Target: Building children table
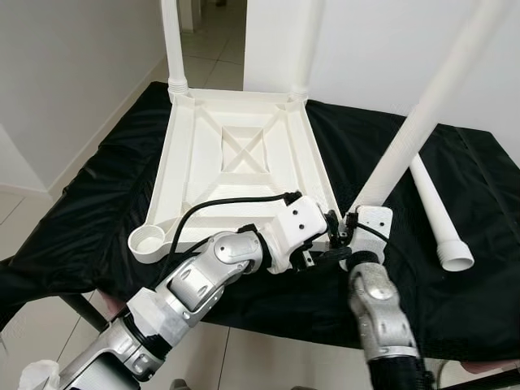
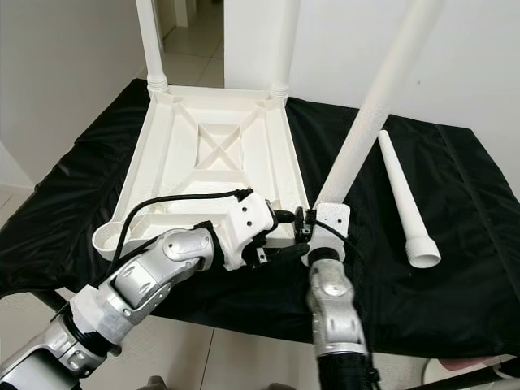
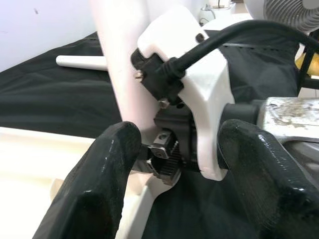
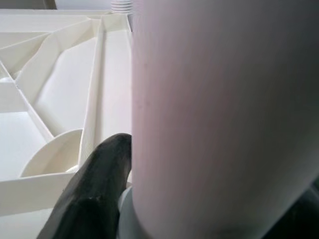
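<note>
A: where's the table at?
B: upside-down tabletop (image 1: pixel 244 154) on the black cloth (image 1: pixel 97 211). Right gripper (image 1: pixel 351 221) clamped round a tilted leg (image 1: pixel 422 122) at its near-right corner.
A: left gripper (image 1: pixel 321 248)?
B: fingers spread apart, right beside it.

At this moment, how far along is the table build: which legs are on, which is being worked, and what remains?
The upturned tabletop lies on the black cloth with two far legs standing in their sockets. The right gripper grips a third leg, tilted at the near right corner and not yet upright; the left gripper is beside it. The near left socket is empty, and the fourth leg lies loose.
</note>
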`<state>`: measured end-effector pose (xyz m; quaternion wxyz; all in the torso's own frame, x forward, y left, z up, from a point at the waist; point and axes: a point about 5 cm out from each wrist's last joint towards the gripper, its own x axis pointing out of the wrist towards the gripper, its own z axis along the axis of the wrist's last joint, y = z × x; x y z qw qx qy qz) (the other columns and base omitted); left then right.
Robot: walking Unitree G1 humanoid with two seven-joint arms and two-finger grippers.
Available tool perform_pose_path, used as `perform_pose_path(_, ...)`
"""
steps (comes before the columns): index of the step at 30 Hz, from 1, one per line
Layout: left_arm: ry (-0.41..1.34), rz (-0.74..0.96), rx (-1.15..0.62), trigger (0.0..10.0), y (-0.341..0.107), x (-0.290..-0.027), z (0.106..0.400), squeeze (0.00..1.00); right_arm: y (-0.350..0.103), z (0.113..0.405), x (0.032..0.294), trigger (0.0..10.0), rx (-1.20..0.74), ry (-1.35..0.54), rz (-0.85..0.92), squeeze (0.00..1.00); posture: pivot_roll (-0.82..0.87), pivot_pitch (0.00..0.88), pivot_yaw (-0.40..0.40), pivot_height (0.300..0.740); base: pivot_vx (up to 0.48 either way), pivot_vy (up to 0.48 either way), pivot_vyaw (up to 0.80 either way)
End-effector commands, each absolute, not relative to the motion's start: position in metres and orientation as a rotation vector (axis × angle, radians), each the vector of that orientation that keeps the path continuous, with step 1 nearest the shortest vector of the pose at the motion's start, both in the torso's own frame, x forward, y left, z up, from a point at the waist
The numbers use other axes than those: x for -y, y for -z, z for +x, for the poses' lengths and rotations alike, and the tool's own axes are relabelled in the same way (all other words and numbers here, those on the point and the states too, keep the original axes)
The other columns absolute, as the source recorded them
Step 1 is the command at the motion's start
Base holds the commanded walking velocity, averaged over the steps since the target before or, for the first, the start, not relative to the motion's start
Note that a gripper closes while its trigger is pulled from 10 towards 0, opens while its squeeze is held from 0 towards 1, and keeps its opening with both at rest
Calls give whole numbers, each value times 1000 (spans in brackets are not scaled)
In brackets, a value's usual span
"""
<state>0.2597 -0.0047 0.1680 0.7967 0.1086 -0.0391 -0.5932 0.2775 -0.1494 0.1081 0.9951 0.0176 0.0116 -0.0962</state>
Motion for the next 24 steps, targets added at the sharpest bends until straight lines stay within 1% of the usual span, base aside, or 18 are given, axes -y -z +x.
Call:
perform_pose_path(1, 1418, 242, 60, 10000, -165, 7, 252, 0, -94, 272, 136, 10000, -101, 199, 136, 0, 3, 0, -33, 740, 0, 0, 0)
perform_pose_path(4, 1420, 241, 58, 10000, -165, 7, 251, 0, -98, 273, 134, 10000, -82, 169, 123, 0, -2, 0, -30, 740, 0, 0, 0)
perform_pose_path(7, 1424, 244, 60, 10000, -165, 8, 251, 0, -98, 272, 138, 10000, -97, 180, 107, 0, -2, 0, -32, 740, 0, 0, 0)
perform_pose_path(8, 1424, 244, 60, 10000, -165, 8, 251, 0, -98, 272, 138, 10000, -98, 183, 106, 1000, -2, 0, -32, 740, 0, 0, 0)
perform_pose_path(18, 1422, 245, 67, 10000, -165, 9, 252, 0, -100, 272, 144, 10000, -73, 166, 80, 1000, 5, 0, -43, 740, 0, 0, 0)
perform_pose_path(19, 1421, 245, 67, 10000, -165, 9, 252, 0, -101, 273, 147, 10000, -63, 120, 71, 0, 7, 0, -43, 740, 0, 0, 0)
perform_pose_path(20, 1421, 246, 66, 10000, -164, 8, 251, 0, -102, 273, 150, 10000, -52, 73, 63, 0, 8, 0, -43, 740, 0, 0, 0)
perform_pose_path(22, 1421, 246, 66, 10000, -164, 8, 251, 0, -102, 273, 150, 10000, -52, 73, 63, 0, 8, 0, -43, 740, 0, 0, 0)
perform_pose_path(24, 1423, 247, 65, 10000, -164, 8, 251, 0, -105, 274, 159, 10000, -33, 3, 36, 0, 9, 0, -42, 740, 0, 0, 0)
